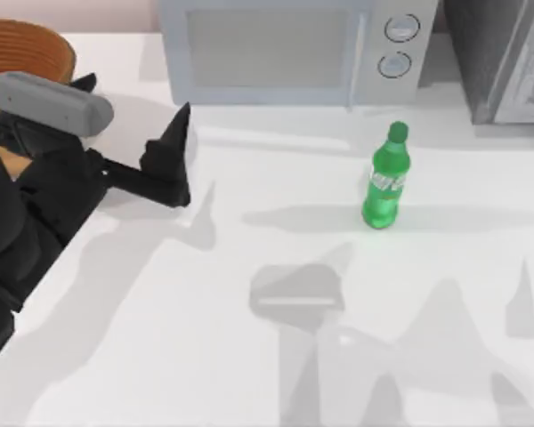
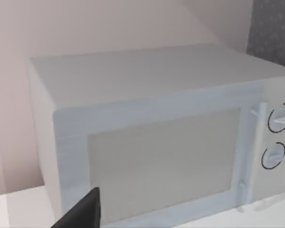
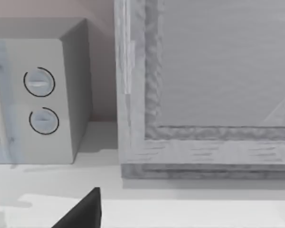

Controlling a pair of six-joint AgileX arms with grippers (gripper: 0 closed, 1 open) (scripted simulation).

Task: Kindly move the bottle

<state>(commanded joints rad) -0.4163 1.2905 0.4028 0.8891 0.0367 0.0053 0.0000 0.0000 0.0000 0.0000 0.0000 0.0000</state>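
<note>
Bottle upright on the white desk, right of centre, just in front of the microwave and below its two round dials. Bright green, green screw cap, white-and-green label band at the waist; writing on the label too small to read. Touched by nothing.

Left tool well apart from the bottle, over the left part of the desk near the microwave's left front corner, dark fingers pointing toward the back. Cannot tell how far open it is; nothing seen in its hold. One dark fingertip at the edge of the left wrist view, facing the microwave door and dials; no brand or lettering readable on the front.

Right tool's dark fingertip at the edge of the right wrist view, above the desk, facing the microwave's dial side and a grey framed cabinet beside it. Opening of this tool likewise not to be told.

Brown basket at the far left corner, behind the left arm.
</note>
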